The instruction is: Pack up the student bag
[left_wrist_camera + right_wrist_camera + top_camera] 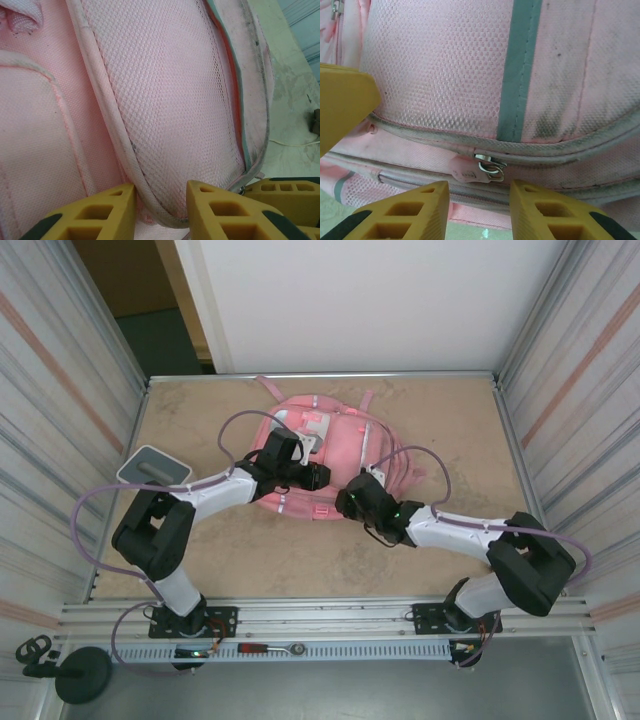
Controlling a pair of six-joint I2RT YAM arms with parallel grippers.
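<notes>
The student bag (335,435), pink with a white patch, lies on the table at the back centre. My left gripper (318,477) is at its near edge. In the left wrist view that gripper (161,192) is part open at the piped rim of the bag's mesh pocket (165,125), which bulges between the yellow fingers. My right gripper (350,498) is at the bag's near right edge. In the right wrist view it (479,192) stands open, and a pink zip pull (467,168) with a metal slider lies just beyond its fingertips. Each wrist view catches a yellow finger of the other gripper.
A grey flat pad (153,465) lies at the table's left edge. Corrugated walls close in both sides, and a white wall stands behind. A metal rail (330,615) runs along the near edge. Bare tabletop (300,560) lies between the arms.
</notes>
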